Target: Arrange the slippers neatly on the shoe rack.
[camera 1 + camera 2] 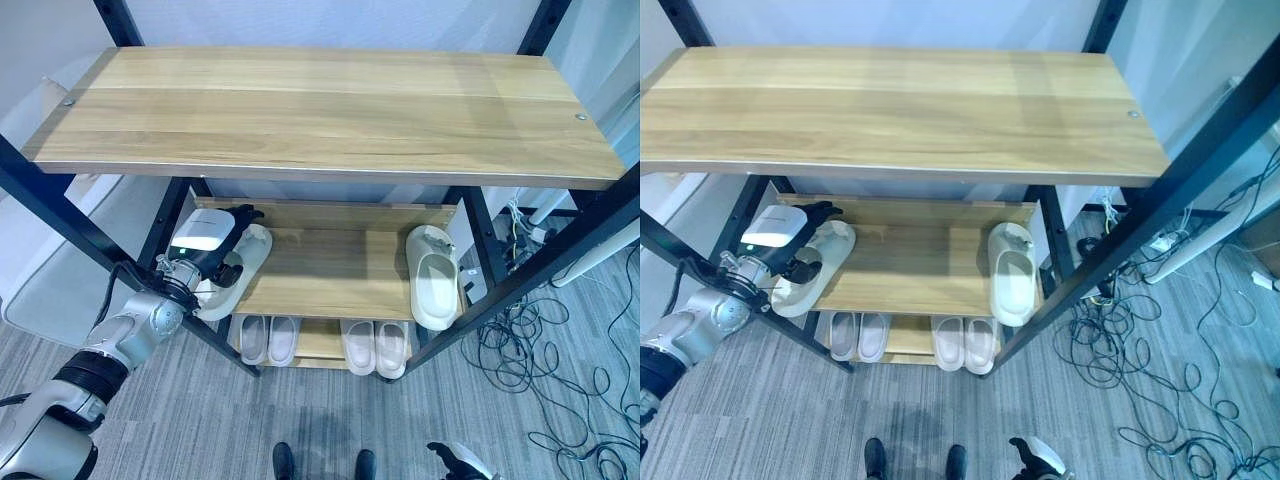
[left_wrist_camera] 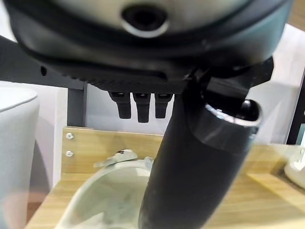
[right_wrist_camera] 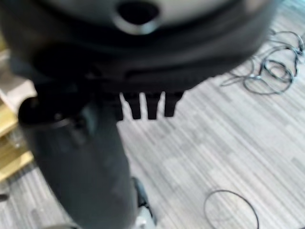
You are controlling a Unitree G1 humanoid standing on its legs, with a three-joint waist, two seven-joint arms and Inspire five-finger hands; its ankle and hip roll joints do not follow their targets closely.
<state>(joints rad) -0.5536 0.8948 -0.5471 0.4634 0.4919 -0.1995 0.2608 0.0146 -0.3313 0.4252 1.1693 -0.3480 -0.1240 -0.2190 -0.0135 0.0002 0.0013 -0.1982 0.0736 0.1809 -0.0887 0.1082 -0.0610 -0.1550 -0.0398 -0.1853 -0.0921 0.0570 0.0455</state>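
The shoe rack's middle shelf [image 1: 330, 270] carries two pale green slippers. The left slipper [image 1: 250, 250] lies at an angle at the shelf's left end, its heel out over the front corner. My left hand [image 1: 205, 250] hovers just above it, fingers straight and the thumb [image 2: 190, 162] reaching down toward the slipper [image 2: 109, 195]. The right slipper [image 1: 433, 277] lies at the shelf's right end, toe toward the back. My right hand [image 1: 455, 462] hangs low over the carpet, away from the rack, with straight fingers [image 3: 147, 107] and nothing in it.
A wide wooden top shelf [image 1: 320, 100] overhangs the middle one. Two pairs of pale slippers [image 1: 268, 340] [image 1: 375, 347] stand on the bottom shelf. Black frame posts [image 1: 80, 235] flank the opening. Loose cables [image 1: 540, 350] cover the floor on the right.
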